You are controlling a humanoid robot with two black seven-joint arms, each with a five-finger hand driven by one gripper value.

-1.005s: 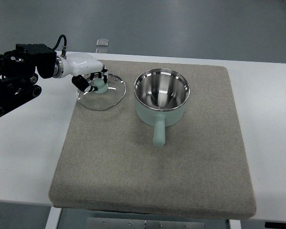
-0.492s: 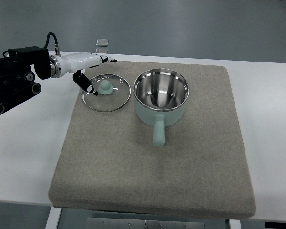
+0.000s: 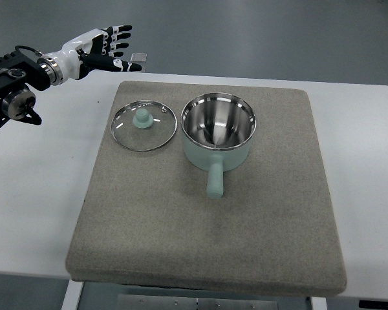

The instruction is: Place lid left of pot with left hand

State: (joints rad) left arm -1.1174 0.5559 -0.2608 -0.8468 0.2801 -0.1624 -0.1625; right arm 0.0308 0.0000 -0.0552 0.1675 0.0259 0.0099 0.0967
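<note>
A glass lid (image 3: 143, 126) with a steel rim and a mint green knob lies flat on the grey mat (image 3: 207, 245), just left of the pot. The mint green pot (image 3: 218, 136) has a shiny steel inside, and its handle points toward the near edge. My left hand (image 3: 107, 46) is raised at the upper left, well above and behind the lid, fingers spread and holding nothing. Its black arm enters from the left edge. No right arm shows.
The mat covers most of a white table (image 3: 39, 194). A small clear object (image 3: 138, 61) sits at the table's far edge, close under my left hand's fingertips.
My left hand let go of the lid's knob, opened, and pulled back up and to the left. The lid now rests flat on the mat beside the pot.
</note>
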